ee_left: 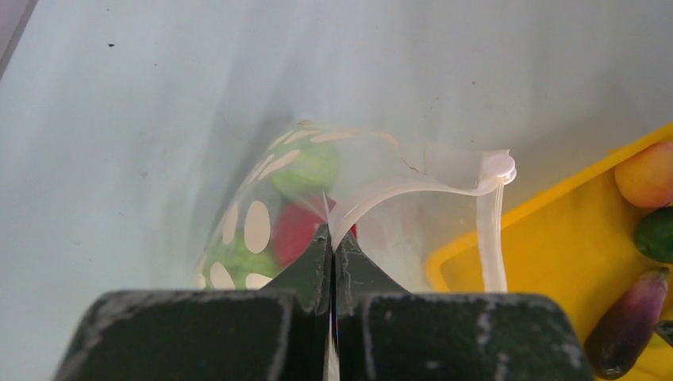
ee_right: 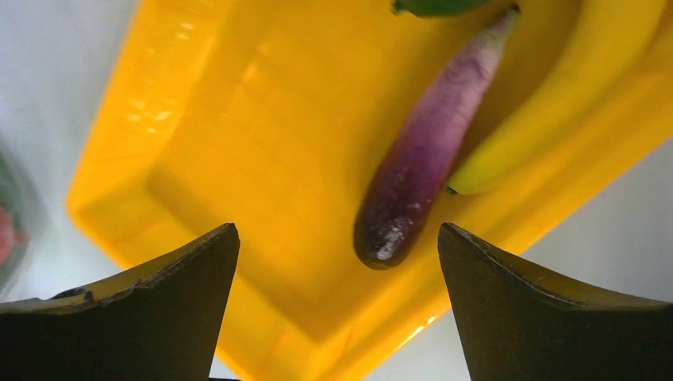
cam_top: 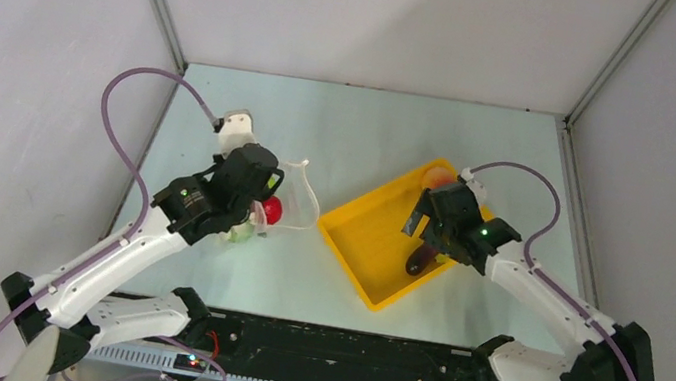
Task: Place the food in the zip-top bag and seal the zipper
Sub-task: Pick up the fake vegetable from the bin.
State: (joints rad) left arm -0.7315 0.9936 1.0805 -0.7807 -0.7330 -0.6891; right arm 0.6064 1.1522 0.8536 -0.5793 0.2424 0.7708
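Holding the bag (ee_left: 262, 198) by its mouth edge, I am pinching the clear film with the left gripper (ee_left: 332, 238); its jaws are pressed fully together on the plastic, just beside the zipper (ee_left: 494, 230). The bag is resting on the surface (cam_top: 374, 125) to the left of the yellow tray (ee_right: 198, 119), with its mouth turned toward the tray. A tomato (ee_left: 298, 230) and a green round fruit (ee_left: 305, 171) are already sitting inside it. The right gripper (ee_right: 337, 238) is hovering over the tray with its jaws spread as wide as they go and nothing in them. The eggplant (ee_right: 421, 167) is lying below it, nearer the right finger than the left. I am judging the step in hand to be picking up that eggplant. To do it well I am planning to shift until the thick dark end is centred between the fingers, then close across its width rather than along its length. The banana (ee_right: 555, 103) is lying against the eggplant's far side, so I am aiming for the free lower end, where a finger can come down without catching the banana. The peach (ee_left: 647, 175) and the cucumber (ee_left: 655, 234) are waiting at the tray's other end. The lifted mouth is looking narrow to me, so I am expecting to feed the eggplant in end first. I am finding no brand, label or readable writing anywhere; the bag is carrying only its white dots.
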